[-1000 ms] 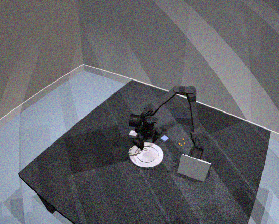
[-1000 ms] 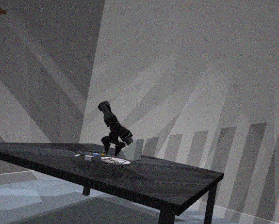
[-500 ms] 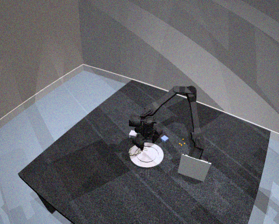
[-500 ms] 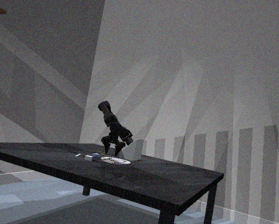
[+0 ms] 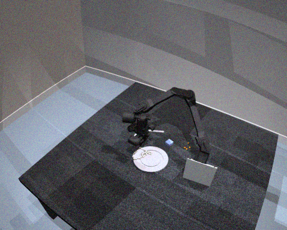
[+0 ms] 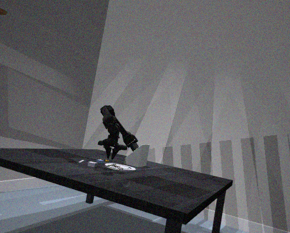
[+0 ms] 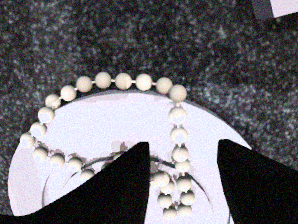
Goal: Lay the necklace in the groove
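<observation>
The round white bead board [image 5: 162, 164] [image 6: 132, 169] [image 7: 22, 187] lies flat, with a thin dark ring line around its middle. The pearl bead necklace [image 5: 146, 153] [image 7: 123, 81] lies bunched on one side of it. In the wrist view, one loop arcs along and slightly over the board's upper edge, a strand runs down on the right, and other beads cluster inside the ring line, partly hidden by the left finger. My gripper [image 6: 110, 159] [image 7: 183, 151] is partly open and empty above the board. Beads show beyond and between its fingers, none gripped.
A blue block [image 5: 169, 142] [image 6: 99, 161] and several small orange pieces [image 5: 187, 146] [image 6: 106, 160] lie near the board. A white block [image 6: 92, 164] [image 7: 285, 7] and a white strip [image 5: 157, 131] lie beyond it. A grey upright panel [image 5: 200, 173] [image 6: 140, 157] stands by the arm's base.
</observation>
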`<state>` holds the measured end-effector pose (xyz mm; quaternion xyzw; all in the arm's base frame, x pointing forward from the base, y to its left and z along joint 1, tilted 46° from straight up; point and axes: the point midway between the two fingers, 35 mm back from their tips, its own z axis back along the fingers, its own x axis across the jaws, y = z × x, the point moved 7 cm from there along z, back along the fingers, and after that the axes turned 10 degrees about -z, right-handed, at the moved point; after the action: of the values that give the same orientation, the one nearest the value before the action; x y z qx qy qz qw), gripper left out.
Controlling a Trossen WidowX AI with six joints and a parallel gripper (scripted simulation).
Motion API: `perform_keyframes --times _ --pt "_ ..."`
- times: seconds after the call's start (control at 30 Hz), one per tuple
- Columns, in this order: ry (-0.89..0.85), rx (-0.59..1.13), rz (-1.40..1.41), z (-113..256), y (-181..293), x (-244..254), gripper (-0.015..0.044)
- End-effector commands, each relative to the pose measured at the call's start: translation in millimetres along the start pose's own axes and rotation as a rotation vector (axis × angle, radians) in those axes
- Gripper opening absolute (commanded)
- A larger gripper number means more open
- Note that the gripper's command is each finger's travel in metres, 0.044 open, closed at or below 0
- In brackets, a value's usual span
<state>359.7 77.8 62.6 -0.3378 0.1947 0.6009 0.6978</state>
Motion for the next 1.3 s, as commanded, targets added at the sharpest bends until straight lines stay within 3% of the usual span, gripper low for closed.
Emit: perform_keyframes --times 0.0,1.2,1.27 --pt "0.004 0.005 0.013 -6 -2 0 0.012" --pt "0.006 0.005 0.013 -42 -2 0 0.012" --pt "-0.002 0.002 0.006 -40 -3 1 0.0067"
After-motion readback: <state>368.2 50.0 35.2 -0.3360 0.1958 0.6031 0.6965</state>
